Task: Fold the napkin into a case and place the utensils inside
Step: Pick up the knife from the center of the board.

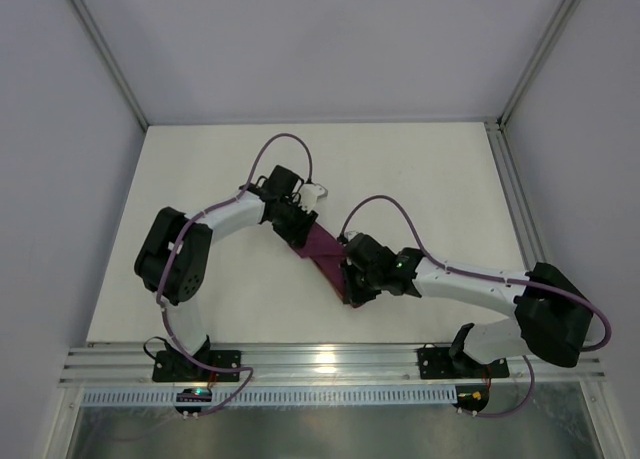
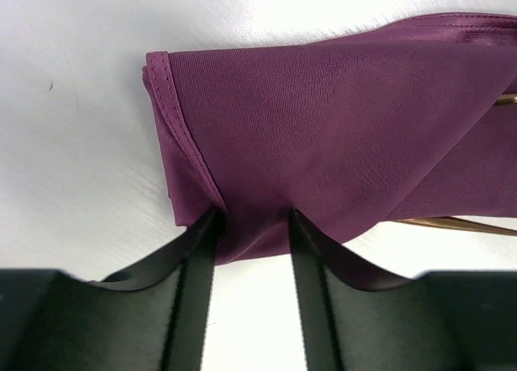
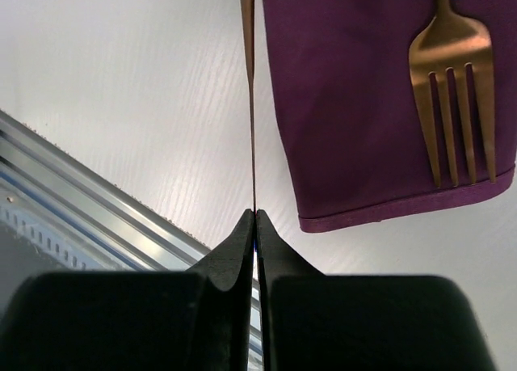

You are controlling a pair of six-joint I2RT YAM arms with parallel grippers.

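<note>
The napkin (image 1: 322,247) lay as a folded strip slanting from upper left to lower right at the middle of the white table (image 1: 430,169). Bare surface lay open all round it, widest toward the top of the overhead view, and the aluminium rail (image 1: 330,364) closed off the bottom edge. In the left wrist view its hemmed corner sat at upper left, with the edge running down to the gripper. A sliver of copper-brown utensil (image 2: 452,223) poked out beneath the cloth at the right; which one could not be told. In the right wrist view the strip's hemmed end crossed the lower right. The fork (image 3: 452,72) lay on the cloth at upper right, tines pointing toward that hem and stopping just short of it.

The left arm (image 1: 225,217) reached in from the lower left and bent down onto the strip's upper-left end. The left gripper (image 2: 254,221) stood partly parted, its black fingers (image 2: 194,266) pressed on either side of a bunched fold of cloth. The right arm (image 1: 470,282) stretched in from the lower right to the strip's lower end. The right gripper (image 3: 255,216) was clamped tight on the knife (image 3: 250,104), seen edge-on as a thin line running up the frame just left of the napkin's edge
</note>
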